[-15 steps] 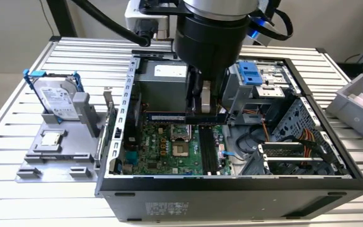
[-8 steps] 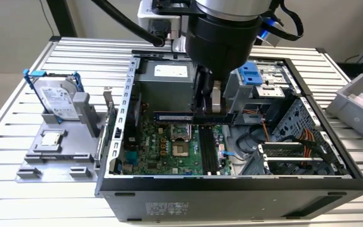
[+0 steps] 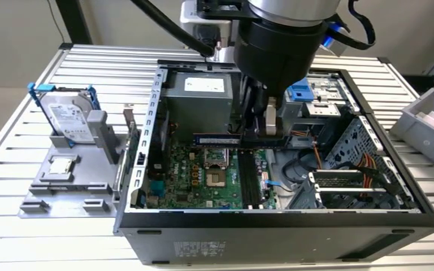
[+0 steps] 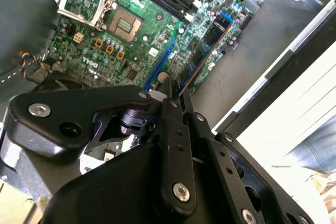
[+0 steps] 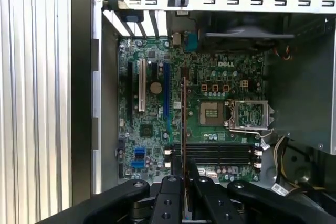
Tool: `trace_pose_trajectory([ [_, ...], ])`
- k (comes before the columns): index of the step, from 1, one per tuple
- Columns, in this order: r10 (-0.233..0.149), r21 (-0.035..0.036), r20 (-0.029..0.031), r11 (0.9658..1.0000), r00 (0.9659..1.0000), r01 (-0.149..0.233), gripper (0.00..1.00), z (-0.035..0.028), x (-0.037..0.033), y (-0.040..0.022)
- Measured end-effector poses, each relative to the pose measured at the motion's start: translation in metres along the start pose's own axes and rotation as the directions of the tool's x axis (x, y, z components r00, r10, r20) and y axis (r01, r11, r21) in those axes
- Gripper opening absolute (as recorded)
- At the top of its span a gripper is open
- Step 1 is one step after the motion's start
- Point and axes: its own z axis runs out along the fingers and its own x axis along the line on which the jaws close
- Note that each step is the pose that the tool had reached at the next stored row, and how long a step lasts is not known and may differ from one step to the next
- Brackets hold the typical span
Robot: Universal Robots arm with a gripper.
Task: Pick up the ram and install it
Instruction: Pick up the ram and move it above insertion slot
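My gripper (image 3: 266, 135) hangs inside the open computer case (image 3: 138, 169), shut on the ram (image 3: 217, 139), a long dark stick with white labels. The stick is level, above the far end of the motherboard (image 3: 194, 180) near the CPU socket (image 3: 215, 179). In the first wrist view the ram (image 5: 184, 124) shows edge-on, running out from the gripper (image 5: 184, 179) crosswise to the long black slots (image 5: 215, 154). In the second wrist view the ram (image 4: 202, 59) reaches out from the gripper (image 4: 176, 90) over the board. It stands clear of the slots (image 3: 248, 180).
A silver hard drive in a blue bracket (image 3: 66, 116) and a small square chip (image 3: 60, 165) sit on a grey fixture at the exterior view's left. The power supply (image 3: 202, 96), drive cage (image 3: 311, 93) and cables (image 3: 352, 169) crowd the case. A grey bin (image 3: 428, 127) stands at the right.
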Motion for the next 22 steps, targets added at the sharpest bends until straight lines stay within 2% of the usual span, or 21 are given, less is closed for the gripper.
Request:
trace_pose_trajectory([
  [5,0.000,0.0000,0.0000,1.0000,1.0000,0.000,0.00,-0.0002,-0.0001,-0.0078],
  [6,0.000,0.0000,0.0000,1.0000,1.0000,0.000,0.00,-0.0004,-0.0002,-0.0155],
  [22,0.000,0.0000,0.0001,1.0000,1.0000,0.000,0.00,-0.0011,-0.0006,-0.0403],
])
